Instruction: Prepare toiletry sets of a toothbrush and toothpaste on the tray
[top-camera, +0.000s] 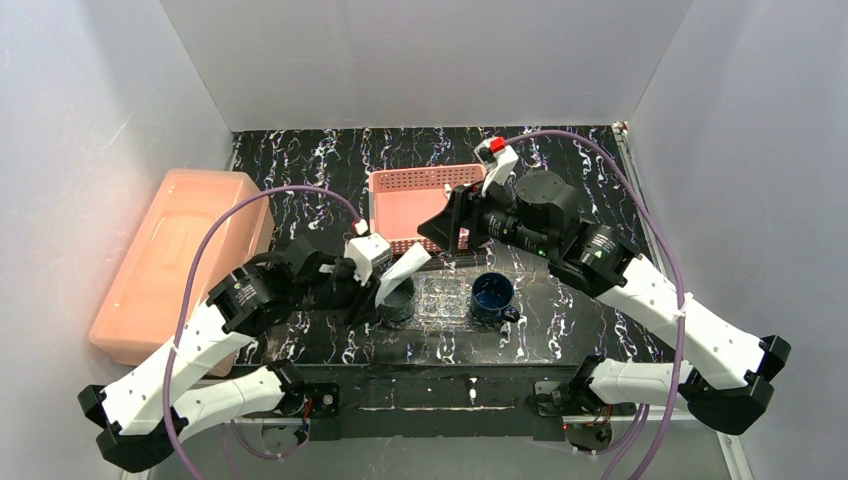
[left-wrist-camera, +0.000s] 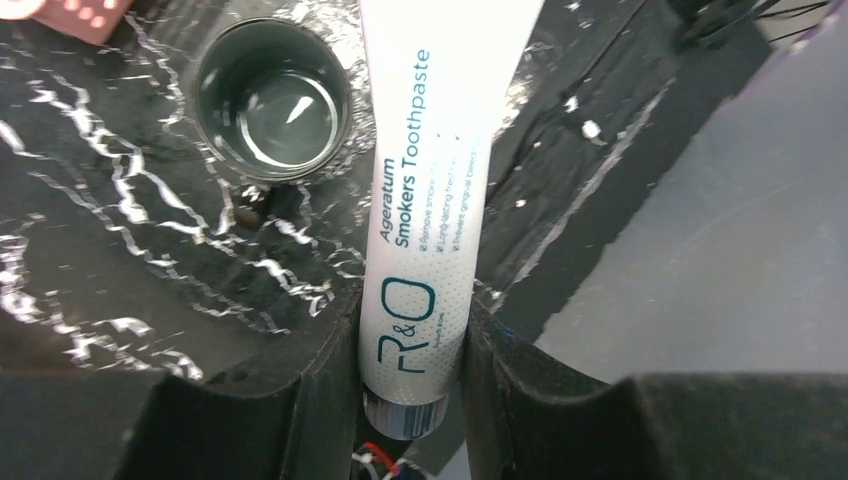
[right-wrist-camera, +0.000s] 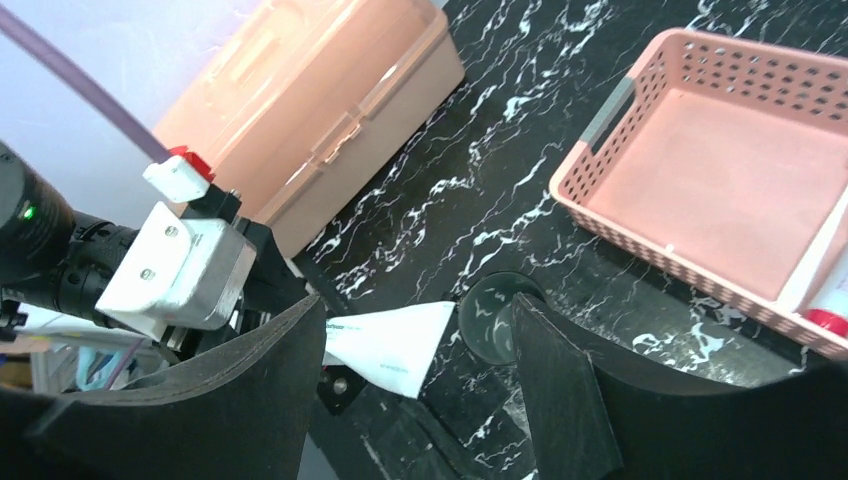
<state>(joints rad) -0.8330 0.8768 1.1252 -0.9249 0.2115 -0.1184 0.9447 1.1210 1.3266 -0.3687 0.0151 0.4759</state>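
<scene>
My left gripper (top-camera: 372, 268) is shut on a white toothpaste tube (top-camera: 402, 272) near its cap end. The tube slants up and to the right over a dark cup (top-camera: 398, 305). In the left wrist view the tube (left-wrist-camera: 425, 200) is clamped between both fingers of the gripper (left-wrist-camera: 412, 370), with the cup (left-wrist-camera: 272, 98) below it. The clear speckled tray (top-camera: 445, 298) lies flat just right of that cup. My right gripper (top-camera: 450, 238) is open and empty above the tray's far edge. In the right wrist view the gripper (right-wrist-camera: 420, 390) frames the tube's flat end (right-wrist-camera: 390, 345). No toothbrush is clearly in view.
A blue cup (top-camera: 492, 295) stands right of the tray. A pink perforated basket (top-camera: 415, 200) sits behind it; in the right wrist view a white item with a red end (right-wrist-camera: 825, 305) lies at its edge. A salmon box (top-camera: 180, 260) is at the left.
</scene>
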